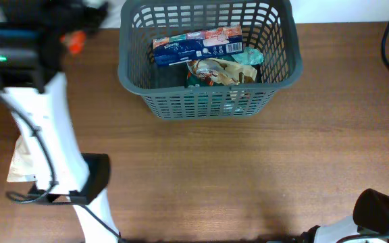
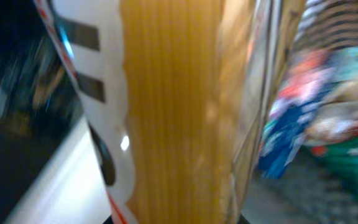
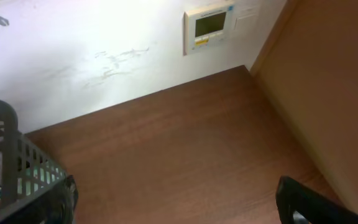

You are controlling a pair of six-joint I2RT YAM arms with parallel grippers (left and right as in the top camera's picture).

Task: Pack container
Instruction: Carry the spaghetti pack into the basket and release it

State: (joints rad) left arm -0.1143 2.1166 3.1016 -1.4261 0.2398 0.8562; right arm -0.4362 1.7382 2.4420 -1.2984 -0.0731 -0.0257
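Near the bench's far-left corner, the left gripper (image 1: 73, 25) looks clamped on a pasta packet (image 2: 173, 112). Carry it clear over the rim of the container (image 1: 208, 104) at the far edge's middle, then lay it lengthwise beside the blue packet (image 1: 198, 46). The right gripper (image 3: 188, 208), at the near-right corner, rests spread open.

The table (image 1: 248, 175) is seen straight down from overhead. The left wrist view is filled close-up by a packet (image 2: 173, 112); the container (image 1: 208, 104) is shared by the other two.

Indoor room; wall control panel (image 3: 210, 26), wooden table (image 3: 185, 155).
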